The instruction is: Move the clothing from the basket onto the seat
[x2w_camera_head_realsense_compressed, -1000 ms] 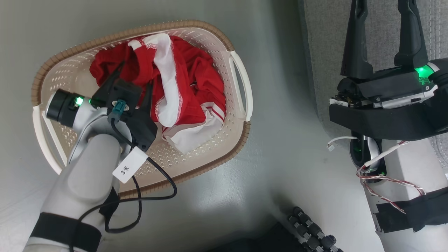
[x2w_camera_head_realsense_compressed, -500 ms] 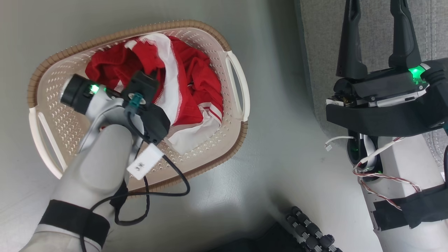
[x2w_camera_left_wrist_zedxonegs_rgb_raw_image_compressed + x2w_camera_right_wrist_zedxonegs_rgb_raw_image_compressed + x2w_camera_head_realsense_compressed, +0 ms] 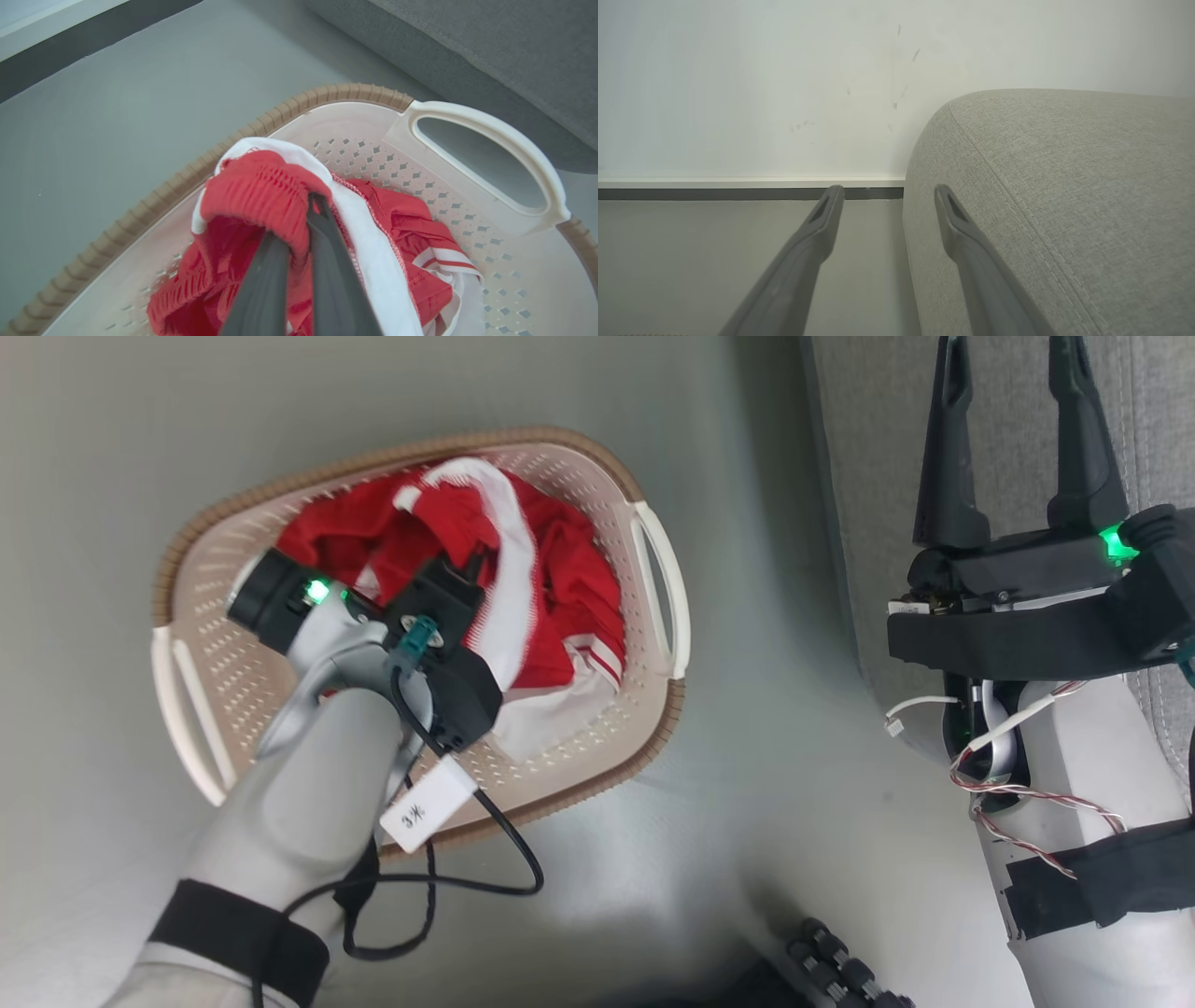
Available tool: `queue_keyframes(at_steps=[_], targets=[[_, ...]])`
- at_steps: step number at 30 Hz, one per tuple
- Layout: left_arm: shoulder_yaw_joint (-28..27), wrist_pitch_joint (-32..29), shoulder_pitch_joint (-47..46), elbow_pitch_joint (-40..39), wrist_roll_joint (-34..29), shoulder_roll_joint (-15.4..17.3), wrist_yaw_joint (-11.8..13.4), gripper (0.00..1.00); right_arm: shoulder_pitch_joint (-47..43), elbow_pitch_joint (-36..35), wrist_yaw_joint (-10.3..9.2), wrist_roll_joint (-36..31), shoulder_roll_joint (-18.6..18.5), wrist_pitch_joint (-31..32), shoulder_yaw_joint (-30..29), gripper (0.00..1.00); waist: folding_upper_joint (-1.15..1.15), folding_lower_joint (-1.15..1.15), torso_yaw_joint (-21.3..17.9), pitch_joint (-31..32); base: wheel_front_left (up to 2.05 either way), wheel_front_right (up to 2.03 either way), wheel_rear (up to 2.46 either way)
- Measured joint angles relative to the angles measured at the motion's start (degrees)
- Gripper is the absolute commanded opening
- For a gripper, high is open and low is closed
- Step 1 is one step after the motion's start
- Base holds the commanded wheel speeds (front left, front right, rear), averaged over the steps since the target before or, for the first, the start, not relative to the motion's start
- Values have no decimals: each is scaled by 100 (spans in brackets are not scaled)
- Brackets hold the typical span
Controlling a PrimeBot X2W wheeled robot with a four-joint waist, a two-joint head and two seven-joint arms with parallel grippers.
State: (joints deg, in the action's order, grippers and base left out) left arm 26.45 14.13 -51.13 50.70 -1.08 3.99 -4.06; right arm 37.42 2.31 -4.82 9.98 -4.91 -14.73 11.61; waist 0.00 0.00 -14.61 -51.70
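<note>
change: left tool [image 3: 299, 224], spread over the pile a second ago, is now pressed together on a fold of the clothing [image 3: 261, 191]; the head view has shifted too, so the basket's slide across it is camera, not basket.
left tool: pinching a red ribbed band, with a white strip draped beside it; the fold bunches up over the fingertips, above the rest of the pile.
why this hold: a raised fold gives thin fingers something to bite on; flat cloth would probably slip.
clothing: all of it in the basket [image 3: 219, 653], heaped toward the handle on the seat's side; none on the seat.
basket: on the floor [image 3: 747, 709], near the seat [image 3: 1064, 186].
right tool [image 3: 887, 191]: spread, empty, pointing past the seat's rounded corner; likely parked clear of the lift.
step, as judged: grasp made; lift and carry to the seat not yet done.
risk: trailing cloth may catch the rim or handle.
</note>
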Motion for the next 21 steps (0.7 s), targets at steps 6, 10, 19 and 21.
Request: queue_keyframes(at_steps=[6,10,19,21], targets=[[46,18,251,-204,134,-63,-55,0,-54,276,87,-32,-86,1,-16,100,0,0,166,314,0,0,0],[44,18,426,-432,313,-82,-108,0,-101,470,132,-56,-190,1,-63,100,0,0,284,578,0,0,0],[24,18,716,-1105,731,-131,-160,0,-472,817,210,-112,-253,1,-99,100,0,0,549,1276,0,0,0],[23,18,769,-1250,806,-136,-201,0,-531,905,260,-124,-259,1,-71,100,0,-1,607,1441,0,0,0]])
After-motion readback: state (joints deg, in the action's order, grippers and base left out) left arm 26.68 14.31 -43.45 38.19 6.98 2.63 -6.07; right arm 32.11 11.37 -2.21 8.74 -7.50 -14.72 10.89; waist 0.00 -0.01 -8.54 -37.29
